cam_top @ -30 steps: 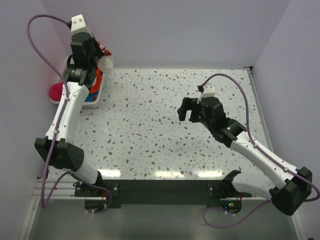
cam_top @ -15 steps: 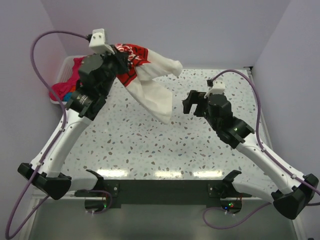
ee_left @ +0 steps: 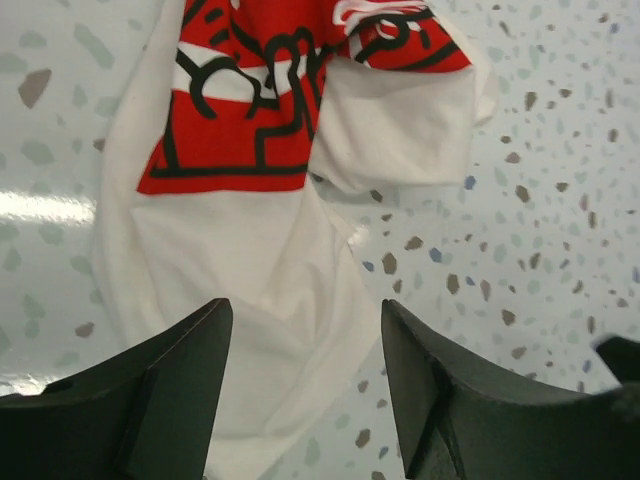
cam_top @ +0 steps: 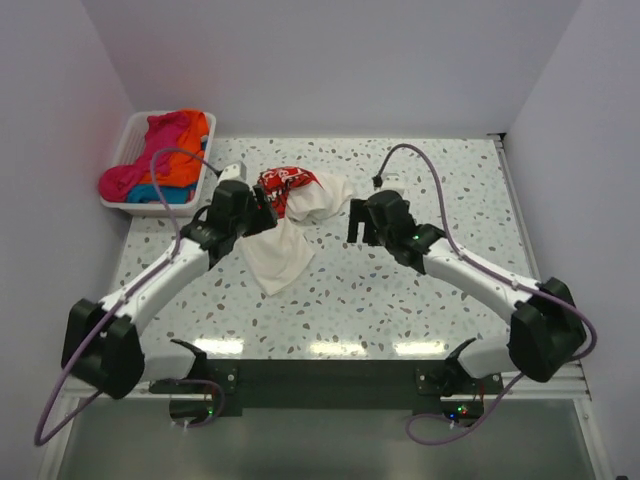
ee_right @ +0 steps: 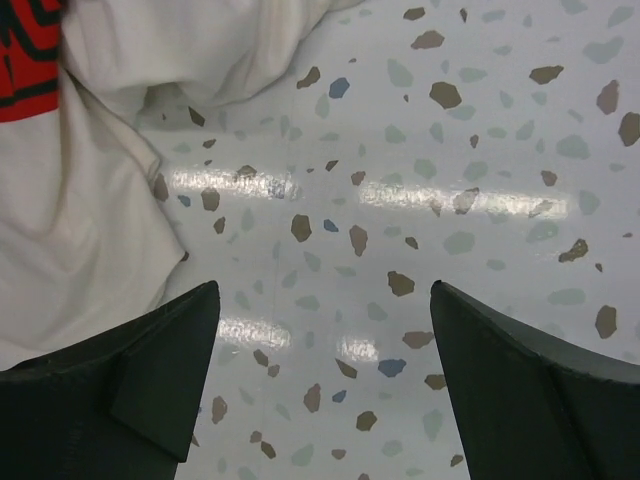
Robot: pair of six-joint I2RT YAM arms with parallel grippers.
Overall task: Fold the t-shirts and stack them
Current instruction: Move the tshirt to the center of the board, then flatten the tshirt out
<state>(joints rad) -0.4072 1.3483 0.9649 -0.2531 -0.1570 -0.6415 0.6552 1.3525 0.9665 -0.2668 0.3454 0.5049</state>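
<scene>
Cream-white t-shirt (cam_top: 285, 250) lies crumpled on the speckled surface (cam_top: 400, 300) between lilac walls (cam_top: 330, 60); left claw (ee_left: 303, 340) and right claw (ee_right: 325, 330) both released.

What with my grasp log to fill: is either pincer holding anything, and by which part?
Nothing. The left pincer and right pincer are open; the cream-white t-shirt lies loose on the table.

1 white slatted plastic basket (cam_top: 150, 209) sits at the far-left corner of a speckled terrazzo-pattern table (cam_top: 400, 310). Pale lilac walls (cam_top: 330, 60) enclose the table on 3 sides; bright glints streak its glossy near edge.
</scene>
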